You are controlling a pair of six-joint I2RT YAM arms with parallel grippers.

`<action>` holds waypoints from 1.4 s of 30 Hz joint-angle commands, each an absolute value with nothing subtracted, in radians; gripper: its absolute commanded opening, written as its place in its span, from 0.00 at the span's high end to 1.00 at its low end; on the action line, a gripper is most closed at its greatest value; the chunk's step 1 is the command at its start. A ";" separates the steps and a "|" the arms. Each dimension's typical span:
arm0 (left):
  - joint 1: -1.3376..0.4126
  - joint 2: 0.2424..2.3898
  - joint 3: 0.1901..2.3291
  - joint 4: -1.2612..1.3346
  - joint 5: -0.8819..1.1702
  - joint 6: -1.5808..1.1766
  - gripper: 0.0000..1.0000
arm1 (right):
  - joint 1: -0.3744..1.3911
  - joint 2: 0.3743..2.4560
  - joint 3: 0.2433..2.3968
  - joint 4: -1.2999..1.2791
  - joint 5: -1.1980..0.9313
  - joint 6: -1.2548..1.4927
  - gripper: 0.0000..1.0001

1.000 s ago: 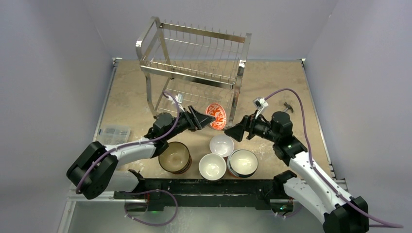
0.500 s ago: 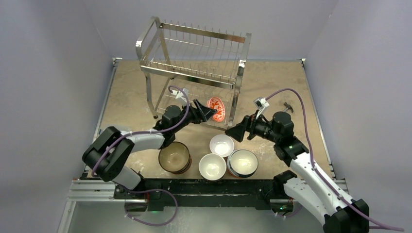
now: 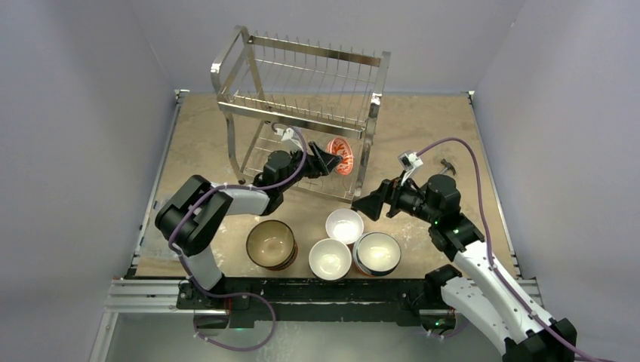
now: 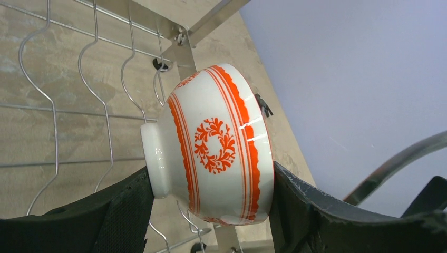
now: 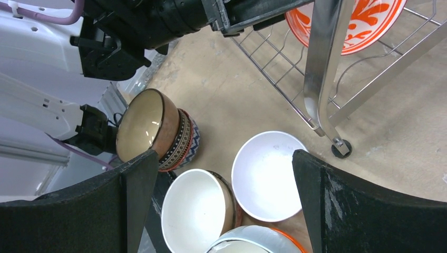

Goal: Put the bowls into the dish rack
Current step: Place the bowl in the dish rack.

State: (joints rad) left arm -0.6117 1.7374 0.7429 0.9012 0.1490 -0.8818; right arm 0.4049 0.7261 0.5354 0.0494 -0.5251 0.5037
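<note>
My left gripper (image 3: 330, 160) is shut on a white bowl with red pattern (image 3: 342, 155), held on its side inside the lower tier of the chrome dish rack (image 3: 302, 83). In the left wrist view the bowl (image 4: 211, 132) sits clamped foot to rim in the gripper (image 4: 211, 195), just above the rack wires (image 4: 108, 132). My right gripper (image 3: 364, 205) hovers open and holds nothing, above the bowls near the front: a brown stack (image 3: 270, 243), two white bowls (image 3: 344, 225) (image 3: 330, 257) and a pale one (image 3: 376, 252). The right wrist view shows that gripper (image 5: 224, 205) over the white bowls (image 5: 269, 174).
A clear plastic box (image 3: 176, 205) lies at the table's left edge and a small dark object (image 3: 448, 164) at the far right. The rack's post and foot (image 5: 337, 147) stand just beyond the white bowls. Grey walls close in three sides.
The left arm has stretched forward and carried the red-patterned bowl from in front of the rack into its lower tier. The right gripper has hardly moved, still open.
</note>
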 commanded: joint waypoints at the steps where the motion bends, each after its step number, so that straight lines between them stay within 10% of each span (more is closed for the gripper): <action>1: -0.601 1.752 0.827 1.024 0.130 -0.824 1.00 | 0.407 0.699 0.587 0.020 -0.489 0.463 0.01; 42: -0.597 2.029 1.183 0.754 0.009 -0.496 1.00 | 0.407 0.687 0.604 -0.063 -0.433 0.397 0.01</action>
State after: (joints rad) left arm -0.5961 2.0182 1.1339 0.7185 0.0368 -0.5438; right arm 0.4049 0.7033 0.5610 -0.0711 -0.4545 0.4168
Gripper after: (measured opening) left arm 0.676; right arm 0.987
